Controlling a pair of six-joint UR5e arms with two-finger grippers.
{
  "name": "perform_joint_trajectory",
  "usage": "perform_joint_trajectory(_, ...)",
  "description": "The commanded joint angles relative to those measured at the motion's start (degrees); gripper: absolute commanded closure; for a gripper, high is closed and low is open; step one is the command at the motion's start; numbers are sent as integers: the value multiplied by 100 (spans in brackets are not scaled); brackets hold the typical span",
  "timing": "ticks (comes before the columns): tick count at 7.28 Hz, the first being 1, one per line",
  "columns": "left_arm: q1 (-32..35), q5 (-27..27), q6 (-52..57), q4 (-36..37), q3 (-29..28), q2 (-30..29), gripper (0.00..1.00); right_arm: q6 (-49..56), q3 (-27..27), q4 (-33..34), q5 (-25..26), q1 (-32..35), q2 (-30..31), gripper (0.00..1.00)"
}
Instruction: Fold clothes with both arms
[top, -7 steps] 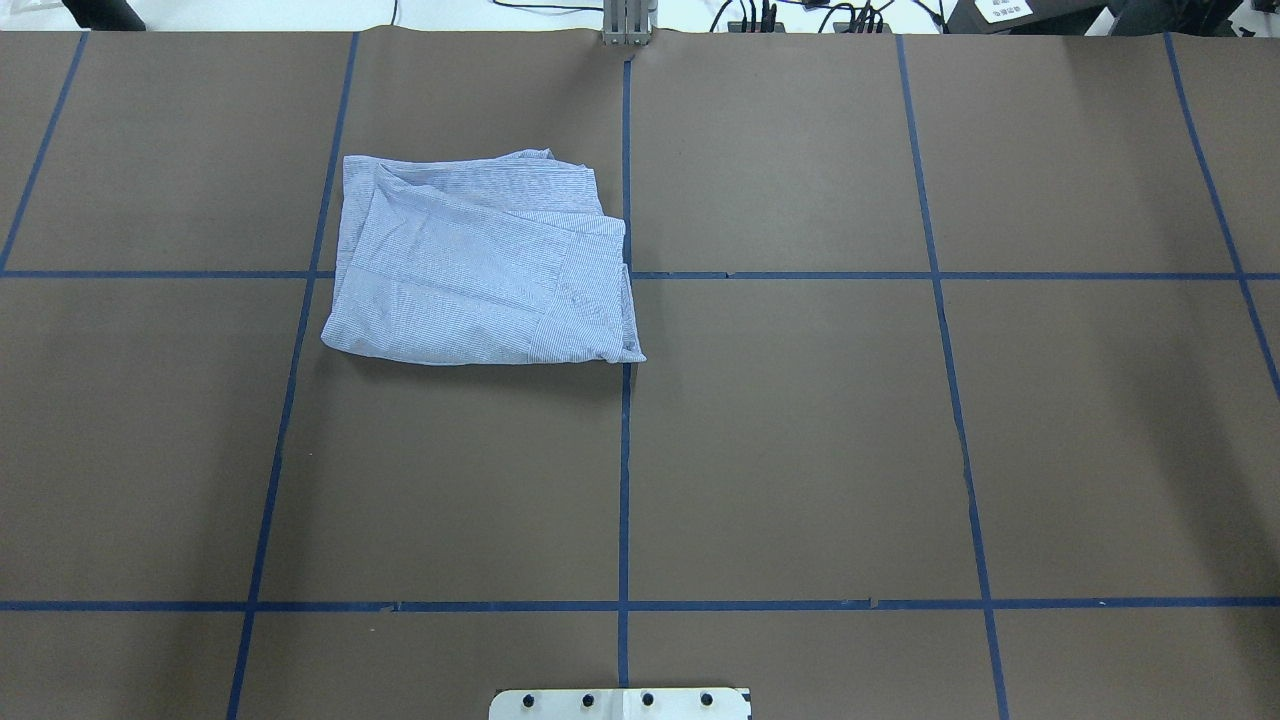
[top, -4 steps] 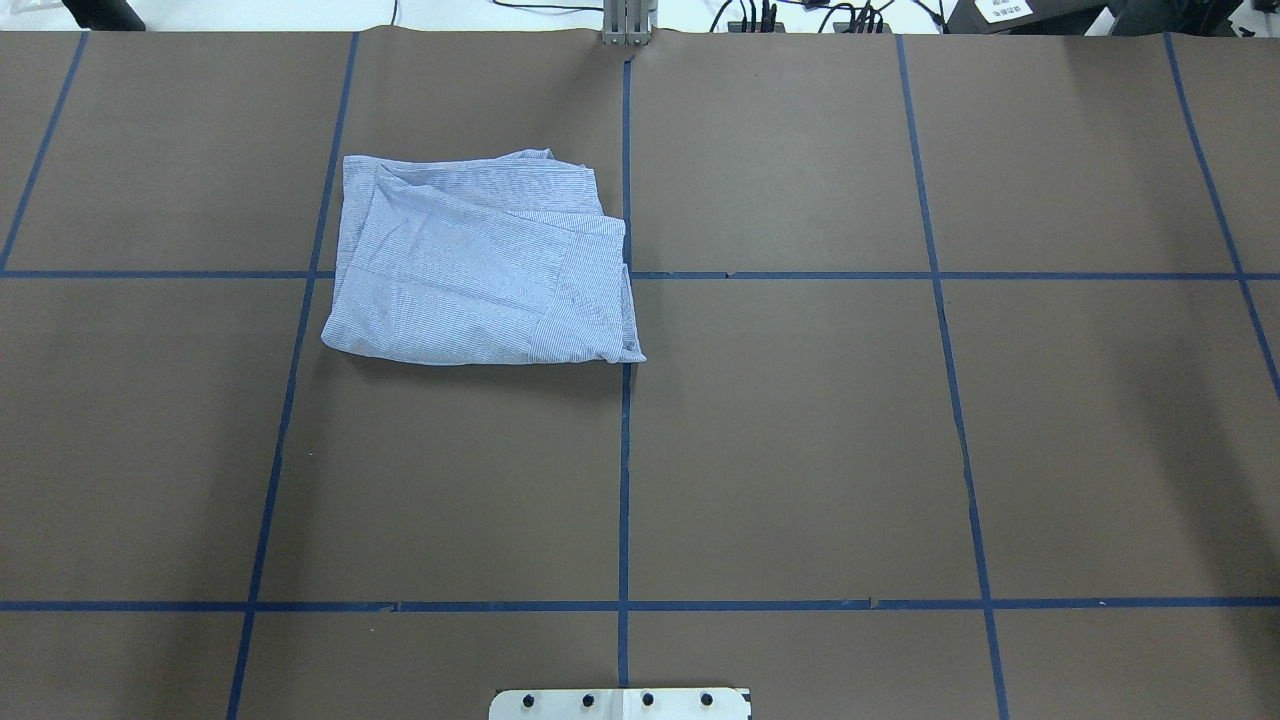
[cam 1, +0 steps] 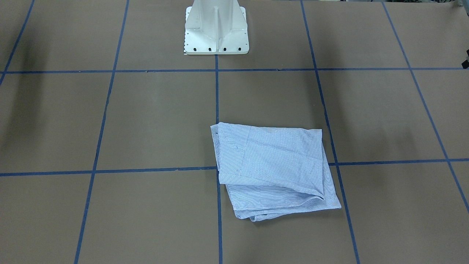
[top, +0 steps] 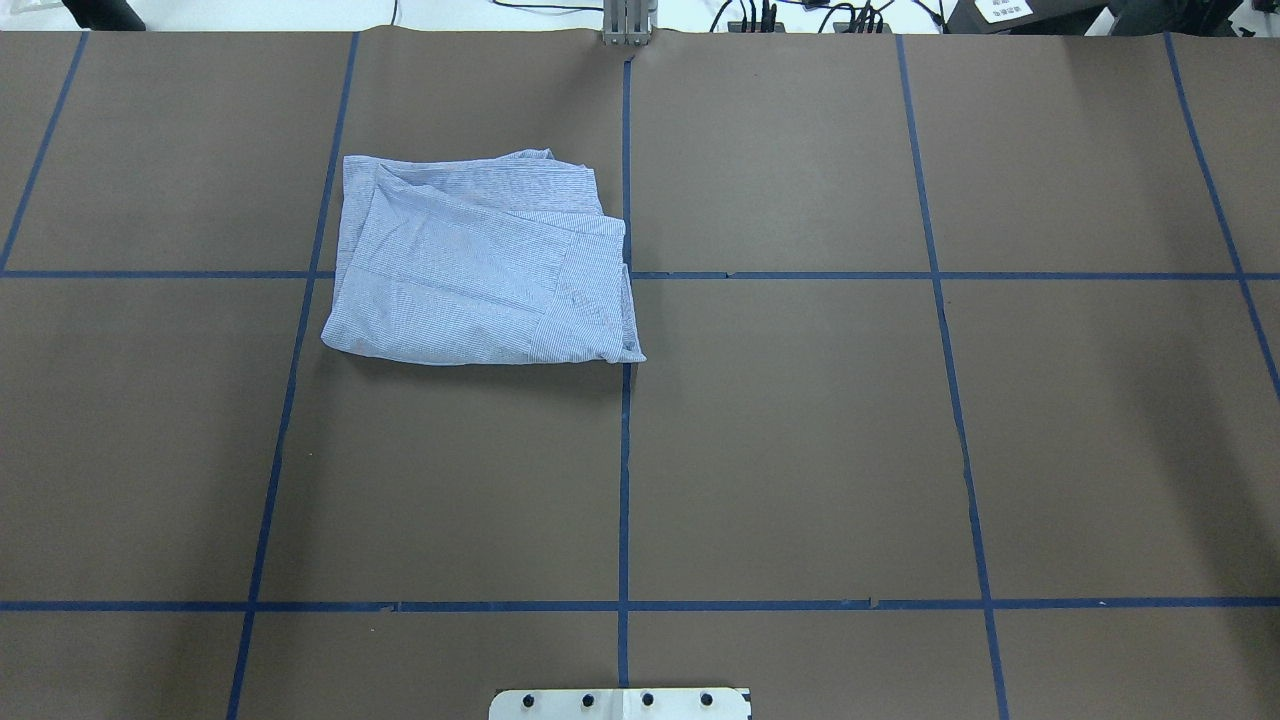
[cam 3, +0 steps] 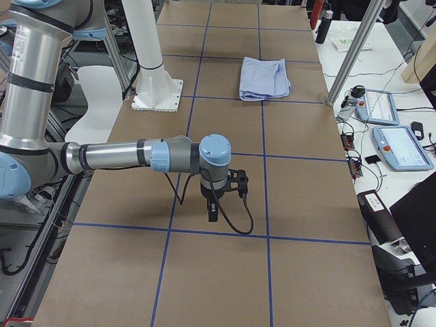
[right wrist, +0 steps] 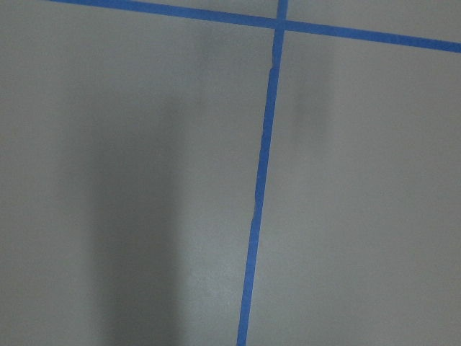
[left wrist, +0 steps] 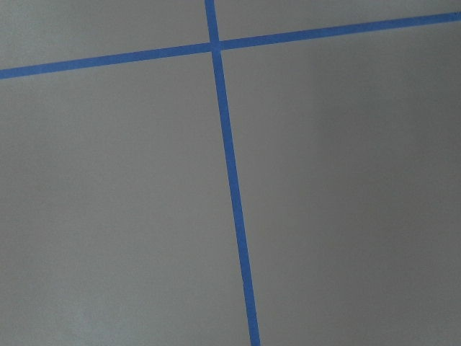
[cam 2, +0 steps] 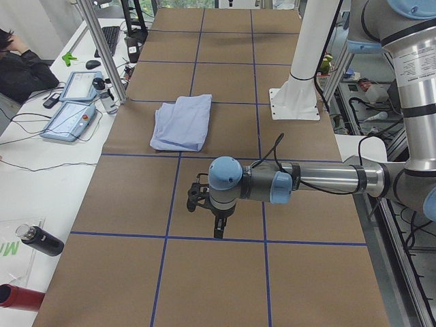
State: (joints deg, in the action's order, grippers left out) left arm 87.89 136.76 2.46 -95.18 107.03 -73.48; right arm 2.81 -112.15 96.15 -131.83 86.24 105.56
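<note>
The light blue and white striped shirt (top: pixel 480 265) lies folded into a rough rectangle on the brown table, left of the centre line. It also shows in the front view (cam 1: pixel 273 165), the left side view (cam 2: pixel 182 122) and the right side view (cam 3: pixel 264 77). No arm touches it. My left gripper (cam 2: pixel 218 231) points down over bare table, well away from the shirt. My right gripper (cam 3: pixel 212 214) does the same at the other end. Each shows only in a side view, so I cannot tell if they are open or shut. Both wrist views show only table and blue tape.
The white pedestal base (cam 1: pixel 216 29) stands at the robot's edge of the table (top: pixel 800 450). Blue tape lines (top: pixel 623 480) grid the brown surface. A side desk holds control tablets (cam 2: pixel 71 112) and a dark bottle (cam 2: pixel 41 240). A metal post (cam 2: pixel 102 54) stands near the shirt.
</note>
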Motion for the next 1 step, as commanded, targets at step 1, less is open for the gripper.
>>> perform_joint_trajectory(1, 0, 0, 0, 0, 2, 0, 0, 0, 0, 0, 0, 7, 0, 0)
